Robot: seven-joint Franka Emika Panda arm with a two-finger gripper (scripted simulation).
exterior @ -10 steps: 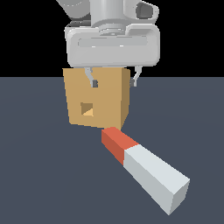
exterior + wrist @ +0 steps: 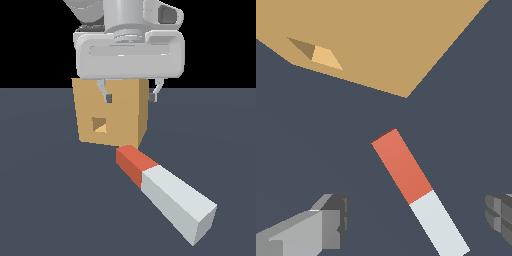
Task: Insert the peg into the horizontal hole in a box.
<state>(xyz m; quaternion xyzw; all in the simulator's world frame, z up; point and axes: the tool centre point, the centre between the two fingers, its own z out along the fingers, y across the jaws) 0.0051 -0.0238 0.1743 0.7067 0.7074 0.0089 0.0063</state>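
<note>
From the exterior view, the gripper (image 2: 130, 94) hangs above the floor (image 2: 45, 200) with its fingers spread wide and nothing between them. Behind it sits the tan box (image 2: 125, 120), its square hole (image 2: 99, 125) facing the camera. The peg (image 2: 167, 192) lies flat in front, red end near the box's lower corner.

In the wrist view, the peg (image 2: 418, 190) lies between the two fingertips (image 2: 331, 222), untouched, apart from the box (image 2: 381, 40) and its hole (image 2: 318, 54).

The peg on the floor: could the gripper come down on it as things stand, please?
Probably yes. The gripper is open above the peg, which lies flat, apart from the box, with nothing between the fingers and it.
</note>
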